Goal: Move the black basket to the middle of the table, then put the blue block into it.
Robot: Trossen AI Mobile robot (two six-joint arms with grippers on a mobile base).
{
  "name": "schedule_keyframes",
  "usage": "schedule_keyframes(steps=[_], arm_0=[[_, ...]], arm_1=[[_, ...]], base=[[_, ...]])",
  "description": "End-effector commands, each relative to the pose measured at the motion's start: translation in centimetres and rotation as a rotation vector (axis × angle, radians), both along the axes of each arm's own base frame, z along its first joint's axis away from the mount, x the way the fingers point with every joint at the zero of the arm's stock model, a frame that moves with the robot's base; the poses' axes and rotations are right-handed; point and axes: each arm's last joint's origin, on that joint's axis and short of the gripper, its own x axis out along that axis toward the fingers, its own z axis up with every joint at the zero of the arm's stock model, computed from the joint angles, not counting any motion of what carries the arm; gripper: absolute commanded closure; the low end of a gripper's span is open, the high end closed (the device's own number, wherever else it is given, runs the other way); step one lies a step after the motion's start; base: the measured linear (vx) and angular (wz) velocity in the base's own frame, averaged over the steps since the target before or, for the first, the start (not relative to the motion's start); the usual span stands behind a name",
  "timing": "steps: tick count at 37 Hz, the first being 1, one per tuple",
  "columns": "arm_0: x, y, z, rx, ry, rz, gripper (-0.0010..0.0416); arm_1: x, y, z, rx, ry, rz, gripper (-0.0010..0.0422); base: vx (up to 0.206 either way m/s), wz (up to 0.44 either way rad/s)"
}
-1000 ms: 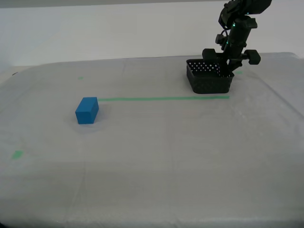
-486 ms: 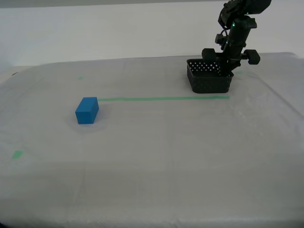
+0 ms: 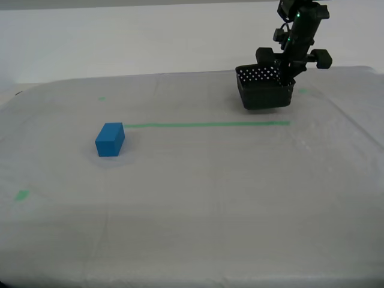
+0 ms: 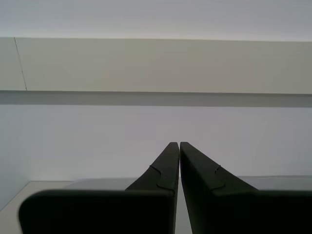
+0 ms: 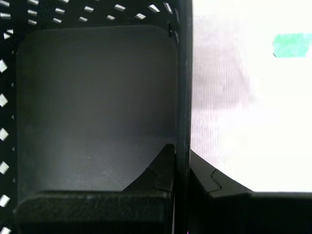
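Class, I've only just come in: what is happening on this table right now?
My first pincer is shut on one wall of the basket and holds it tilted just off the table, at the far end toward the exterior view's right. The block sits untouched near the green line's other end. My second pincer is shut and faces a wall.
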Motion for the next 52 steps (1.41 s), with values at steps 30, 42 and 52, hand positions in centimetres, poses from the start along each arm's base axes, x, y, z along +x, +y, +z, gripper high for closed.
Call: schedule_keyframes(steps=[30, 42, 52], arm_0=[[-3.5, 3.2, 5.7, 0.033, 0.081, 0.020, 0.0406], [-5.5, 7.6, 7.5, 0.055, 0.072, 0.056, 0.0406], [-7.0, 10.9, 8.2, 0.073, 0.062, 0.090, 0.0407]], arm_1=[[0.0, 0.0, 0.1, 0.001, -0.005, 0.000, 0.0412], [0.0, 0.0, 0.1, 0.001, -0.004, 0.001, 0.0412], [0.0, 0.0, 0.1, 0.001, -0.004, 0.001, 0.0412]], base=[[0.000, 0.000], [0.000, 0.000], [0.000, 0.000]])
